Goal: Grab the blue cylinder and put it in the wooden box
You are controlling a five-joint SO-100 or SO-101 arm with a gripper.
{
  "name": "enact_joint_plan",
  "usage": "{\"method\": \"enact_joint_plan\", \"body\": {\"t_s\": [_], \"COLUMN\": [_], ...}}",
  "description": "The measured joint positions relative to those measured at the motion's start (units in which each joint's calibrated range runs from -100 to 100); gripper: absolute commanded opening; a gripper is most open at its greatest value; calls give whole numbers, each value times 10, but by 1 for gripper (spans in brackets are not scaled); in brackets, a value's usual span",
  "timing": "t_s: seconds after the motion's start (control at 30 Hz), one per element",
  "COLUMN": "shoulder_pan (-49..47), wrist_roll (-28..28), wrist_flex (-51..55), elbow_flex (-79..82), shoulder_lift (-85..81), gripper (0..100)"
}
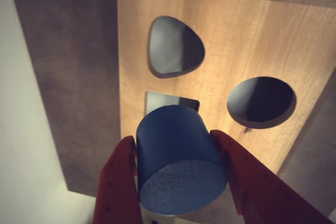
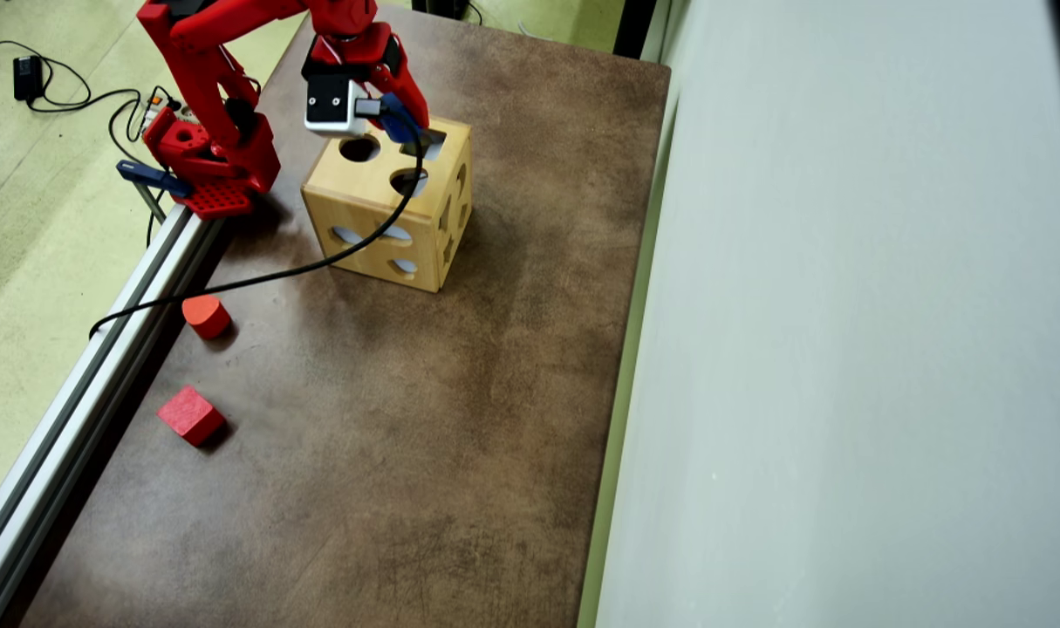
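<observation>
grip: the gripper point(image 1: 181, 169) is clenching the blue cylinder point(image 1: 178, 158) between its two red fingers point(image 1: 118, 182), one on each curved side, so the flat end is facing the wrist camera and the far end is pointing down at the box.
cylinder position: it is hanging just above the top face of the wooden box point(image 1: 236, 45), over the square cutout point(image 1: 163, 100), which it is partly hiding in the wrist view.
why there: judging by the pose, the arm is lining the block up for a drop; the round hole point(image 1: 261, 102) sitting to the right in the wrist view looks like the better match, so a sideways shift is probably needed.
box top: a rounded-triangle opening point(image 1: 173, 45) is lying farther away from the fingers.
overhead: the gripper point(image 2: 399, 118) is hovering over the box point(image 2: 364, 227) near the arm's base point(image 2: 211, 161), with a black cable point(image 2: 320, 257) draping across the box.
other blocks: the red rounded block point(image 2: 205, 315) and the red cube point(image 2: 190, 415) are resting well apart from the box on the brown table point(image 2: 390, 453), untouched.
writing: no brand, label or readable text is showing anywhere.
</observation>
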Motion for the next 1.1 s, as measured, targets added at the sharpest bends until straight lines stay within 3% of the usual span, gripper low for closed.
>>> {"method": "enact_joint_plan", "body": {"t_s": [0.37,1.1], "shoulder_pan": [-2,-2], "wrist_roll": [0,2], "wrist_flex": [3,3], "elbow_flex": [11,204], "shoulder_lift": [-78,-213], "gripper": [7,7]}}
